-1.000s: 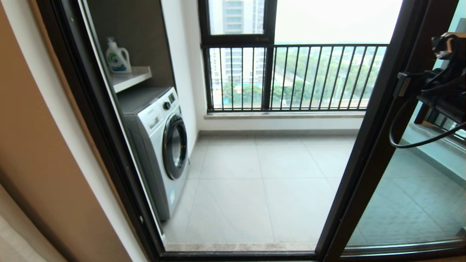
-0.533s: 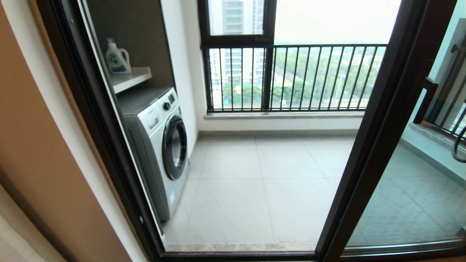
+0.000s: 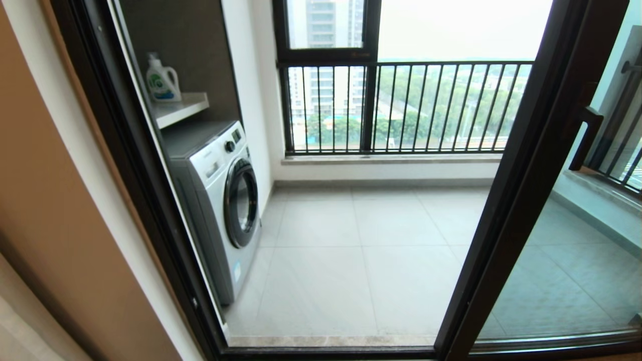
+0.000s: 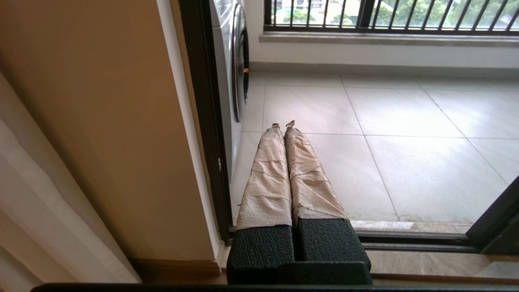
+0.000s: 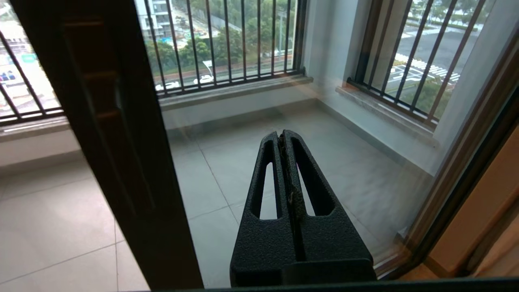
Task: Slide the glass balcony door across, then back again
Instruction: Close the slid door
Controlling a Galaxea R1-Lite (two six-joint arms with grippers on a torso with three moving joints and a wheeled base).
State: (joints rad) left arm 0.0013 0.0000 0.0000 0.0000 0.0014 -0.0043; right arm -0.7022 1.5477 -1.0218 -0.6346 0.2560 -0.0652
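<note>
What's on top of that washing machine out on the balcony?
Its lid looks bare. Just above the washing machine, a white shelf holds one detergent bottle. The door frame covers the niche's left part, so anything further in there is hidden.

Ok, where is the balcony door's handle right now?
In the head view the handle is far right, on the glass balcony door stile, across the open doorway from the washing machine.
</note>
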